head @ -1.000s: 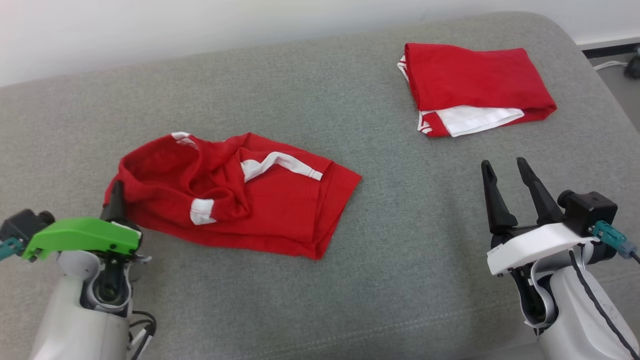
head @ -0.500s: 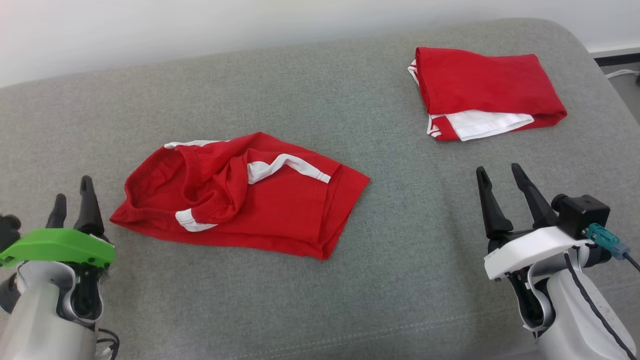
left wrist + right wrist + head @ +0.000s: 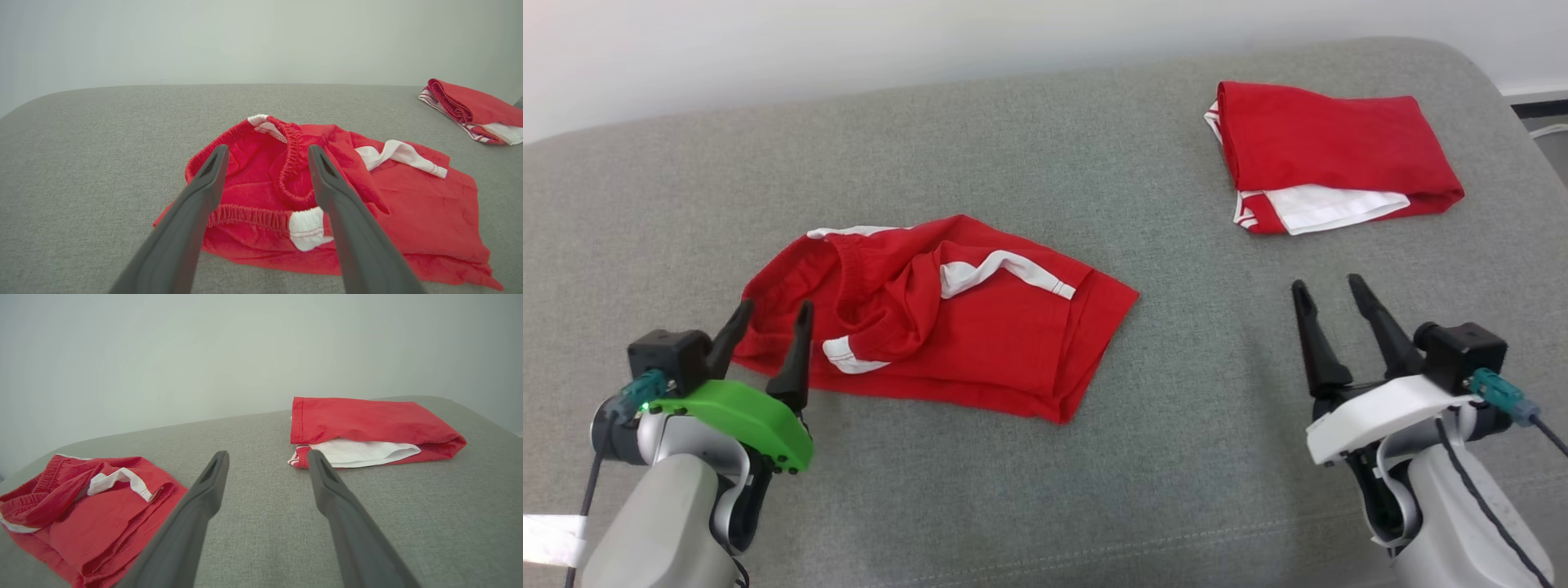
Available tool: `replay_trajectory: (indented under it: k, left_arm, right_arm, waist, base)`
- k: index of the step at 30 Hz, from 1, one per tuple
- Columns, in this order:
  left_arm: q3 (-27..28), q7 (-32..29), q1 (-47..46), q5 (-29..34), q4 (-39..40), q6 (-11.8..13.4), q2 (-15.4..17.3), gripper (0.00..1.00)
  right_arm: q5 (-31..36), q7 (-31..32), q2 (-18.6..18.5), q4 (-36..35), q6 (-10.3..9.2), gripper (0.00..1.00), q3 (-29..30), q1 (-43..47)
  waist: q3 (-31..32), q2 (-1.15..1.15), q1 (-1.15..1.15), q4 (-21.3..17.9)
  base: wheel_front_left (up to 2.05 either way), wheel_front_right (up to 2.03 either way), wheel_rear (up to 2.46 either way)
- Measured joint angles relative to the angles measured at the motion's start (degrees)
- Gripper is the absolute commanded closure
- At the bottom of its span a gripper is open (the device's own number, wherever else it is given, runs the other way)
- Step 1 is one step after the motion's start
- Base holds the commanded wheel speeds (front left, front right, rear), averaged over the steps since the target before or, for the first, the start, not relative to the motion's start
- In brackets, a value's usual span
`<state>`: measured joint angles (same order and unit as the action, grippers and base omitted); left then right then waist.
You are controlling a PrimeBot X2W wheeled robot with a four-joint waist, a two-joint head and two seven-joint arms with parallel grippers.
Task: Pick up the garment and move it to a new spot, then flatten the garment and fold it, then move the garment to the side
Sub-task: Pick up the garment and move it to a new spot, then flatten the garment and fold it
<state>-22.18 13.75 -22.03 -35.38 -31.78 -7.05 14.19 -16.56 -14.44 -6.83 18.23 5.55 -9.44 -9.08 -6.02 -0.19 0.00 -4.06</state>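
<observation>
Looking at the head view, I see my left gripper has just released the crumpled red shorts with white trim: a second ago its fingers pinched the cloth's left edge, now they are spread wide just before the waistband, holding nothing. The shorts lie left of centre on the grey padded bench, well apart from the folded red garment at the far right. My right gripper waits with fingers spread, empty. I judge the relocation finished; flattening comes next, because the waistband is rolled over.
</observation>
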Motion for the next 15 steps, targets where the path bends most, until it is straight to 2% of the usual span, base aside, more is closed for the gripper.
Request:
replay_trajectory:
  k: [7, 15]
  left_arm:
    - [-4.9, 0.2, 0.1, 5.5, 1.9, 0.0, 0.6, 0.00]
    - [-9.9, -1.2, 0.6, 8.2, 1.7, -0.1, 1.9, 0.00]
  right_arm:
    - [0.0, 0.0, 1.5, 0.7, 0.51, 0.00, -2.7, 0.2]
    - [0.0, 0.0, 1.5, 0.9, 0.98, 0.00, -3.5, 0.1]
  waist:
    - [-1.3, 0.00, 0.00, 0.3]
    - [-1.7, 0.00, 0.00, 0.7]
  base:
    - [0.00, 0.00, 0.00]
    - [0.00, 0.00, 0.00]
